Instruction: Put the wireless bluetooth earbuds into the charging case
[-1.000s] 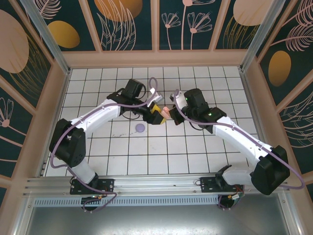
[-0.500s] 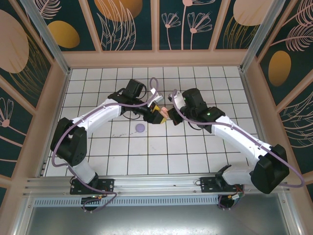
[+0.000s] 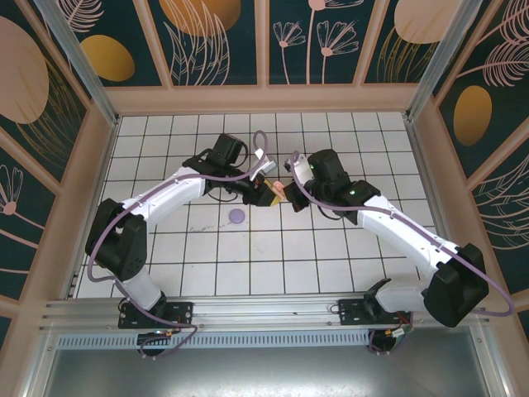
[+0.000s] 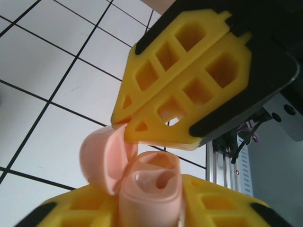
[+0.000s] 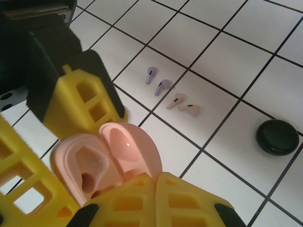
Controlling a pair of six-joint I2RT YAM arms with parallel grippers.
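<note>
Top view: left fingers (image 3: 266, 195) and right fingers (image 3: 287, 187) meet mid-tabletop (image 3: 331, 248) at a pink case (image 3: 279, 185). A lilac disc (image 3: 237, 216) lies near.

Left wrist: left fingers (image 4: 213, 203) are closed on the case (image 4: 149, 184) body, with the lid (image 4: 102, 153) open. Right fingers (image 4: 142, 125) are pressed together, tip touching the lid — whether it is pinched cannot be told.

Right wrist: a lilac pair (image 5: 156, 81), a pink pair (image 5: 182, 105) and a black pod (image 5: 278, 137) are seen on the tabletop, well apart from the case.

Judged: the case should be held level and firm with the lid back — the pink pair is the match to fetch.
</note>
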